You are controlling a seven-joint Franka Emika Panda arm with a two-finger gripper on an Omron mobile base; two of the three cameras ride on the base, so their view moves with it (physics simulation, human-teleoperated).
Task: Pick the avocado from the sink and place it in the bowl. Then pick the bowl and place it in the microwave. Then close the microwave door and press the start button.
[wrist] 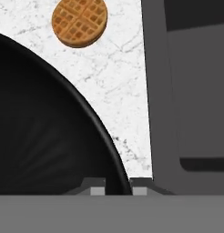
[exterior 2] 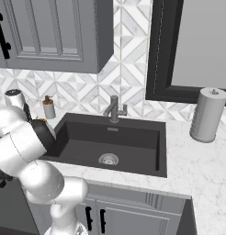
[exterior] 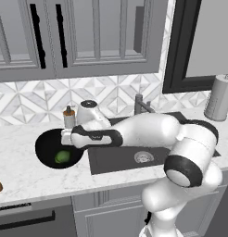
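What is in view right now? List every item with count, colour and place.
glossy black round bowl: one, black, held above the marble counter left of the sink.
small rounded green avocado: one, bright green, inside the bowl.
dark grey rectangular sink: one, dark grey, recessed in the counter, with a silver drain.
grey metal faucet: one, grey, behind the sink.
round waffle: one, orange-brown, on the counter apart from the bowl.
soap dispenser bottle: one, pale with brown top, by the backsplash.
paper towel roll: one, grey-white, upright right of the sink.
white marble counter: one, white, around the sink.
pincer: one, dark tips astride the bowl's rim.
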